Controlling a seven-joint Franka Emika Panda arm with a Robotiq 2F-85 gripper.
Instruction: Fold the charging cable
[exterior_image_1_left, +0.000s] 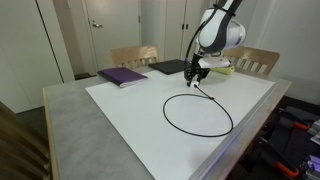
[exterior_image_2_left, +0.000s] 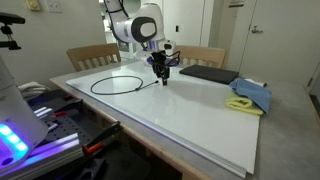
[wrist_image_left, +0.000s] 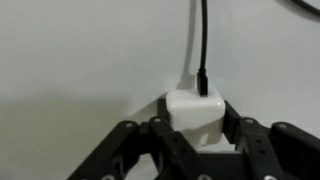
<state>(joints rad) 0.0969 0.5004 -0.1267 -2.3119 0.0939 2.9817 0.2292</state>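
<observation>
**Gripper's got the plug, cord's in a loop**

Gripper (wrist_image_left: 197, 128) fills the bottom of the wrist view with its jaws clamped on either side of the white plug (wrist_image_left: 196, 108); the thin black charging cable (wrist_image_left: 203, 40) runs straight up out of the plug's top. In both exterior views the cord lies as one big open loop (exterior_image_1_left: 165, 112) (exterior_image_2_left: 115, 94) on the white board (exterior_image_1_left: 120, 105), starting right under the gripper (exterior_image_1_left: 198, 74). Purple book (exterior_image_1_left: 122, 76) sits near the back edge, well apart from the loop; the blue cloth (exterior_image_2_left: 252, 95) is off on the other side.
</observation>
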